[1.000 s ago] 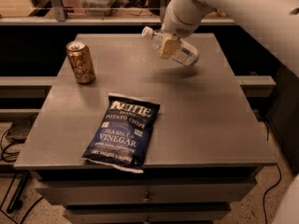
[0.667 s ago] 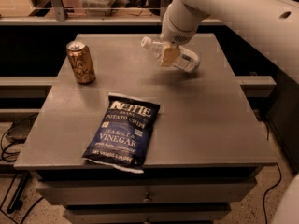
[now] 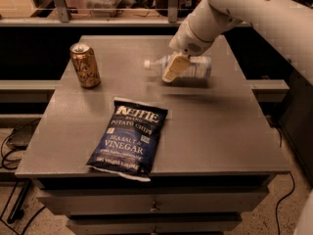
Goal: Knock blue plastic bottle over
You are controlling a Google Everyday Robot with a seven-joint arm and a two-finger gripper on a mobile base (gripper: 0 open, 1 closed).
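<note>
The blue plastic bottle (image 3: 188, 67) lies on its side towards the back of the grey table (image 3: 220, 131), just right of centre, its white cap pointing left. My gripper (image 3: 173, 68) hangs from the white arm in front of the bottle's middle and covers part of it. Whether it touches the bottle I cannot tell.
A gold drink can (image 3: 85, 65) stands upright at the far left. A dark blue chip bag (image 3: 128, 138) lies flat near the front edge. A shelf with clutter runs behind the table. Cables lie on the floor at the left.
The bottle has tipped from a lean down onto its side, cap to the left. My gripper has moved a little lower and left with it.
</note>
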